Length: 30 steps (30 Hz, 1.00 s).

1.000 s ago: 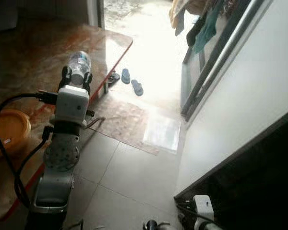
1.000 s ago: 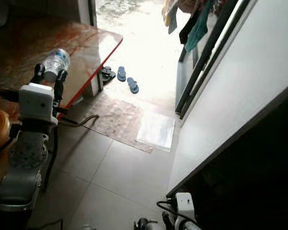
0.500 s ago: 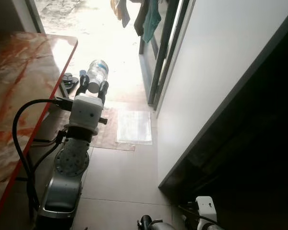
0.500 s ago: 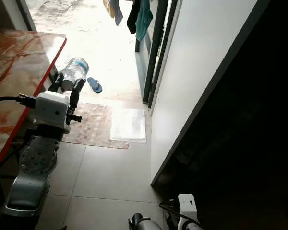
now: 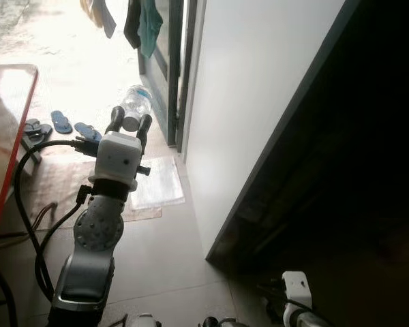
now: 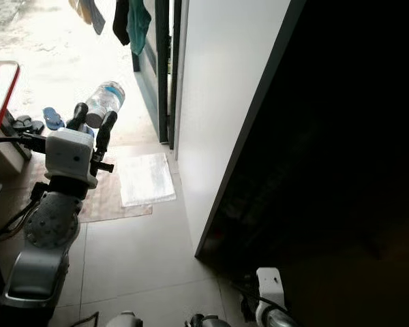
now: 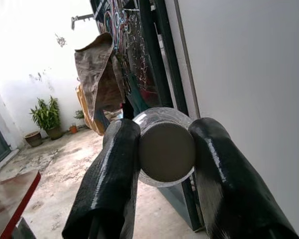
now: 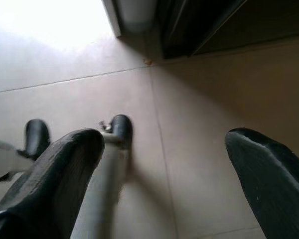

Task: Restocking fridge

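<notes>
A pale tiled floor (image 5: 167, 252) runs from the robot's feet toward a bright doorway, where sunlit ground lies beyond. On the robot's right a tall white fridge side (image 5: 259, 95) stands, with a dark interior (image 6: 354, 170) opening behind its grey edge. A light mat (image 5: 157, 182) lies on the tiles just beside the fridge's near corner, partly over a brown rug (image 6: 105, 194). Blue sandals (image 5: 75, 127) sit near the doorway, close to the red edge of a table (image 5: 10, 143) at the robot's left. Clothes (image 5: 140, 27) hang at the top by a dark door frame (image 6: 165, 68).

The left gripper (image 5: 129, 125) is raised in front of the robot, its two black fingers (image 7: 114, 184) pinching a clear water bottle (image 5: 133, 107) near its cap, so the bottle points away toward the doorway. The wrist view looks at the bottle's round cap (image 7: 166, 151), pressed between both fingers. The bottle is in the air, over the rug and mat, left of the fridge side.

The right gripper (image 8: 159, 169) hangs low above the tiles, its fingers (image 8: 60, 174) spread wide with nothing between them.
</notes>
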{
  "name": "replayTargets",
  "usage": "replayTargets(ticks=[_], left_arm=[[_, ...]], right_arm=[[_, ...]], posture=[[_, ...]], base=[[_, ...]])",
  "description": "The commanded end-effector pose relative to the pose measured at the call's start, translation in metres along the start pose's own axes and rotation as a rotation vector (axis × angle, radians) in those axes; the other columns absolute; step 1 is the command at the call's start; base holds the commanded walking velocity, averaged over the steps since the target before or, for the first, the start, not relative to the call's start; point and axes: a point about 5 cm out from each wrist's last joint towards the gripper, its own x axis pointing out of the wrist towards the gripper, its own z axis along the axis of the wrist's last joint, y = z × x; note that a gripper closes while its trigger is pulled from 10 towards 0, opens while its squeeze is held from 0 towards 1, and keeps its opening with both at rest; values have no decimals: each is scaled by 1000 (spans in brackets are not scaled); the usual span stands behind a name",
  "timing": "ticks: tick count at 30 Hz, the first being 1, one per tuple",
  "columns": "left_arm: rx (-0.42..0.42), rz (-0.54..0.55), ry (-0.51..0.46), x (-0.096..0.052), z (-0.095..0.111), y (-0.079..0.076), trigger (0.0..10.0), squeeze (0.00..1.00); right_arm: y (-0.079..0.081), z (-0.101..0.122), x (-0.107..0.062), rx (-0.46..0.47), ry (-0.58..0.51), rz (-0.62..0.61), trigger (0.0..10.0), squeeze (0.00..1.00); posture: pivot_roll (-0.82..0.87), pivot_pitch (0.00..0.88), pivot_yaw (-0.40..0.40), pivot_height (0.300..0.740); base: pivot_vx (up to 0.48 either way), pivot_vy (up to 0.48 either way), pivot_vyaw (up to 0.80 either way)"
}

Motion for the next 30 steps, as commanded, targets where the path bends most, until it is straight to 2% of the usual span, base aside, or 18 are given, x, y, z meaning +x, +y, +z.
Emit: replayTargets(ticks=[1,3,7,8,10,12,13,18,19,20,21,23,25,27,28,30], left_arm=[[-47,20,30,-1,-5,-1,10000,0],[-91,91,168,-8,-33,7,10000,0],[-161,148,325,-20,-68,14,10000,0],[-170,158,401,-29,-86,16,10000,0],[-172,160,435,-33,-95,16,10000,0],[-278,111,674,-59,-143,7,10000,0],[-298,103,714,-65,-151,5,10000,0],[-317,39,883,-93,-181,-9,10000,0],[-289,-41,945,-106,-190,-19,10000,0],[-289,-41,945,-106,-190,-19,10000,0],[-274,-69,974,-112,-195,-22,10000,0],[-287,-57,1029,-122,-201,-23,10000,0],[-263,-68,1094,-136,-208,-24,10000,0],[-262,-62,1192,-156,-216,-26,10000,0],[-262,-62,1192,-156,-216,-26,10000,0],[-269,-61,1225,-166,-218,-28,10000,0]], right_arm=[[-8,-10,-3,14,35,-21,10000,0],[-8,-10,-3,16,30,-23,10000,0],[-7,-10,-3,20,27,-24,10000,0],[-7,-10,-3,22,26,-25,10000,0],[-7,-10,-3,24,25,-26,10000,0],[-7,-10,-3,25,25,-27,10000,0],[-7,-10,-3,27,24,-28,10000,0],[-8,-9,-3,26,22,-32,10000,0],[-9,-9,-3,25,21,-33,10000,0],[-9,-9,-3,25,21,-33,10000,0],[-8,-8,-2,24,20,-33,10000,0],[-8,-8,-2,28,16,-34,10000,0],[-9,-8,-2,29,16,-37,10000,0],[-9,-8,-2,27,20,-42,10000,0],[-9,-8,-2,27,20,-42,10000,0],[-9,-9,-2,28,21,-47,10000,0]], posture=[[67,201,-84,740],[64,200,-83,740],[60,200,-81,740],[61,200,-82,740],[62,201,-82,740],[51,198,-81,740],[51,198,-81,740],[63,207,-84,740],[61,209,-85,740],[61,209,-85,740],[54,213,-86,740],[46,216,-85,740],[45,217,-85,740],[35,221,-85,740],[35,221,-85,740],[29,221,-85,740]], base=[[0,0,-788],[0,0,0],[0,0,0],[0,0,0],[0,0,0],[0,0,0],[0,0,0],[0,0,0],[0,0,0],[0,0,0],[0,0,0],[0,0,0],[0,0,0],[0,0,0],[0,0,0],[0,0,0]])
